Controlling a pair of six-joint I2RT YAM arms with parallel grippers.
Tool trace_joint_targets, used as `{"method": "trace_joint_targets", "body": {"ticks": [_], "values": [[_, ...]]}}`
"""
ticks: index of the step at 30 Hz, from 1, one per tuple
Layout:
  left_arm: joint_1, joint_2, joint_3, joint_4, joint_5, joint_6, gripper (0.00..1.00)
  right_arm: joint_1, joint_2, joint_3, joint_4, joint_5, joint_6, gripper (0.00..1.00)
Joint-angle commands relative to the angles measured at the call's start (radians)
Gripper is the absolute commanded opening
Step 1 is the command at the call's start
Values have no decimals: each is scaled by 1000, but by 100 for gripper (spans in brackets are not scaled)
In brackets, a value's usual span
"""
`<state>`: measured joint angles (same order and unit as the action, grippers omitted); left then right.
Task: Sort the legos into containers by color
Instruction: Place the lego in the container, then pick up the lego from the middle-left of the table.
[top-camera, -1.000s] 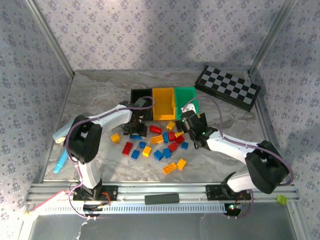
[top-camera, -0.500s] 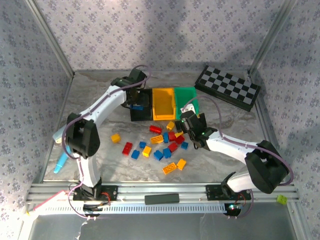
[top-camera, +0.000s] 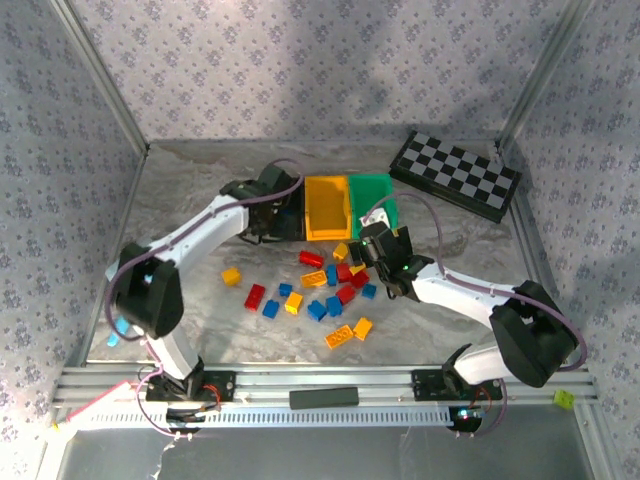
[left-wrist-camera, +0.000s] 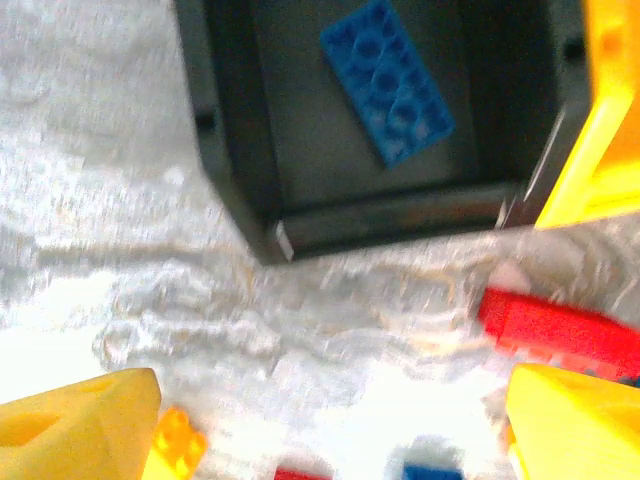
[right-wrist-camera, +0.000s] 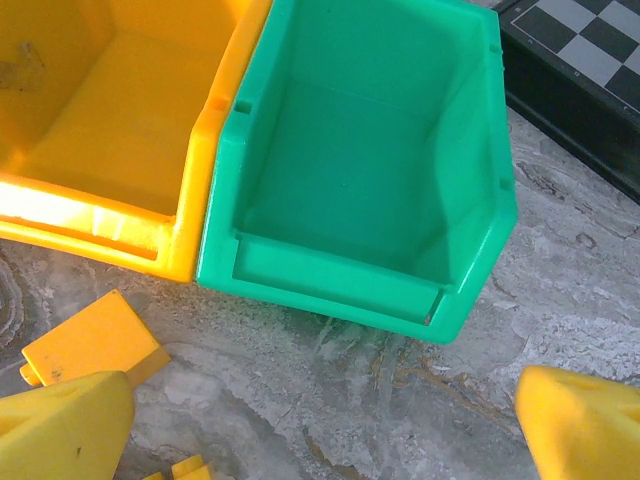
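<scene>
L gripper (left-wrist-camera: 330, 425) hangs spread wide, empty, just short of the black bin (left-wrist-camera: 225, 130); a blue lego (left-wrist-camera: 388, 82) lies flat inside. R gripper (right-wrist-camera: 325, 430), jaws likewise wide w/ nothing between, faces the green bin (right-wrist-camera: 340, 290) just ahead. Other legos (top-camera: 330, 285) lie scattered in front of the bins.

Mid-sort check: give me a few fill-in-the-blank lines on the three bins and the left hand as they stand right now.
1. The black bin holds one ___ brick.
2. The green bin is completely ___.
3. The middle bin, joined between those two, is ___ in colour.
4. The left hand hovers with its jaws ___ and nothing between them.

Missing words: blue; empty; yellow; open.
</scene>
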<state>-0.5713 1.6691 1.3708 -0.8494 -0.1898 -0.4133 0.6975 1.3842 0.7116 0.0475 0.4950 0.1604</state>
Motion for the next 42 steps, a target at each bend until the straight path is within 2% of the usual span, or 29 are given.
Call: {"method": "trace_joint_targets", "body": {"ticks": [1,7,12,16,19,22,27,31,34,38,42], "values": [[-12,-110,-127,0,19,-37,88,9,-7,26,-10,27,1,100],[-33,-226,-359,10,143,-110,82,12,23,41,-14,29,-2,100],[-74,-223,-452,35,159,-157,79,17,47,47,-6,32,-6,100],[-81,-190,-482,60,139,-163,71,22,59,56,-13,41,-11,100],[-82,-151,-487,87,125,-161,70,28,61,57,-11,50,-17,100],[-81,-100,-473,113,119,-150,62,33,57,58,-17,62,-23,100],[-79,-37,-439,103,89,-155,60,38,53,52,-9,71,-29,100],[-79,-32,-446,121,104,-157,45,42,54,56,-14,77,-33,100],[-79,-45,-448,122,107,-160,23,45,54,54,-8,79,-36,100],[-80,-80,-443,120,99,-153,15,49,56,56,-11,88,-39,100],[-80,-118,-421,107,84,-154,12,50,54,51,-6,89,-35,100]]}}
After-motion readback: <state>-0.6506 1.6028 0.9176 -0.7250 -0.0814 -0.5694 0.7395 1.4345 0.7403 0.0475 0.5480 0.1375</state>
